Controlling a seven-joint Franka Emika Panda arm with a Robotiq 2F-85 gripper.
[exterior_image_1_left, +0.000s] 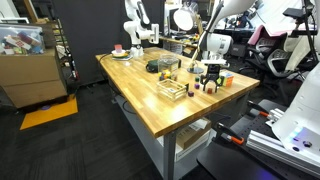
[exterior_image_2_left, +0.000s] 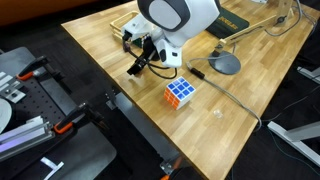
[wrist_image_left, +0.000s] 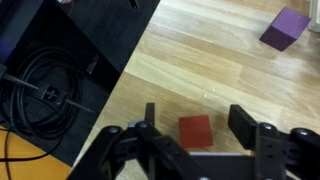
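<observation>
As your arm stoops by the edge of the wooden table (wrist_image_left: 220, 60), your gripper (wrist_image_left: 195, 110) straddles a small red square block (wrist_image_left: 195, 133), jaws apart. Open wood lies ahead.

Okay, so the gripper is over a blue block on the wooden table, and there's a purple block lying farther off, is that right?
Not quite. The block framed by the fingers of the gripper is red, not blue, as the wrist view shows. The rest holds: it lies on the wooden table, and a purple block lies farther off.
</observation>
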